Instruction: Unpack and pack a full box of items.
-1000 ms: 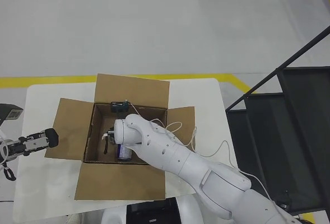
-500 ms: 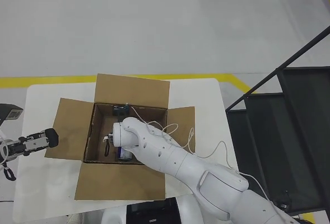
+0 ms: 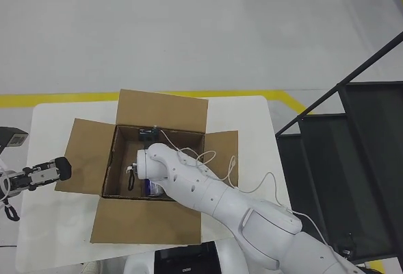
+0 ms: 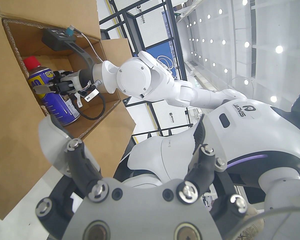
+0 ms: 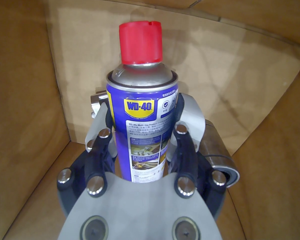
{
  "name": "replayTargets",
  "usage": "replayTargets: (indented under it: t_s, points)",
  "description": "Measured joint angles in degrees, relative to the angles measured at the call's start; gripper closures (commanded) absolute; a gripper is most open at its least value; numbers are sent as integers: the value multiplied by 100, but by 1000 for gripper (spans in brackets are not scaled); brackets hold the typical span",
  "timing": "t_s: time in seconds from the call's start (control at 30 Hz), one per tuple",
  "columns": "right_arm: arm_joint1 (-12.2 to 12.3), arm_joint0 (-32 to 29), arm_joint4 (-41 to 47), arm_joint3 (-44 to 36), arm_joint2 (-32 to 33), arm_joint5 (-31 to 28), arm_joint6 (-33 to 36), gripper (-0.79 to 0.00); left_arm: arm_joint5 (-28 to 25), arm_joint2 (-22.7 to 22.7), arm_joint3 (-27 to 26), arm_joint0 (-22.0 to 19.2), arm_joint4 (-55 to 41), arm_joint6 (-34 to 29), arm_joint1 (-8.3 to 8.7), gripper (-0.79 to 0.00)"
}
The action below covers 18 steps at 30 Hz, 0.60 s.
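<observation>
- The right arm (image 3: pixel 208 192) stretches forward from the robot's side of the table (image 3: pixel 57 116), crosses the near flap (image 3: pixel 146 222) of the cardboard box (image 3: pixel 161 109), and bends down so that its wrist is inside the box.
- The right gripper (image 5: pixel 142 118) is low in the box and clamped on a blue spray can (image 5: pixel 140 96). One finger (image 5: pixel 100 148) presses each side of the can's body, below the shoulder.
- The can's red cap (image 5: pixel 140 42) points away from the wrist, toward a bare inner wall of the box.
- From the left wrist view the spray can (image 4: pixel 55 101) sits close to the box's left wall with the right gripper (image 4: pixel 43 88) across its middle. Whether its base touches the box floor cannot be told.
- The left gripper (image 3: pixel 50 169) is outside the box, level with the left flap (image 3: pixel 85 154) and just beside its outer edge. It is aimed at the box with its fingers (image 4: pixel 76 156) spread apart and nothing between them.
- All four flaps are folded outward. The far one stands up and the other three lie roughly flat.
- Beyond the table, a yellow line (image 3: pixel 50 99) runs across the floor.
- Black metal stairs (image 3: pixel 365 157) stand to the right.
</observation>
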Motion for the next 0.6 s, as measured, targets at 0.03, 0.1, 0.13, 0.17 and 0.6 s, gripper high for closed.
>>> replayTargets:
  t_s: [0.03,0.1,0.13,0.17,0.6]
  points:
    - [0,3,-26,-26,5,8,-3,0,0,0,0,0,0,0,0,-785]
    - [5,-1,-97,-145,28,35,-23,0,0,0,0,0,0,0,0,-785]
    - [13,-13,-134,-212,40,46,-35,0,0,0,0,0,0,0,0,-785]
    - [28,-37,-188,-306,60,60,-44,0,0,0,0,0,0,0,0,-785]
    - [485,-723,-998,-2058,705,-188,143,0,0,0,0,0,0,0,0,-785]
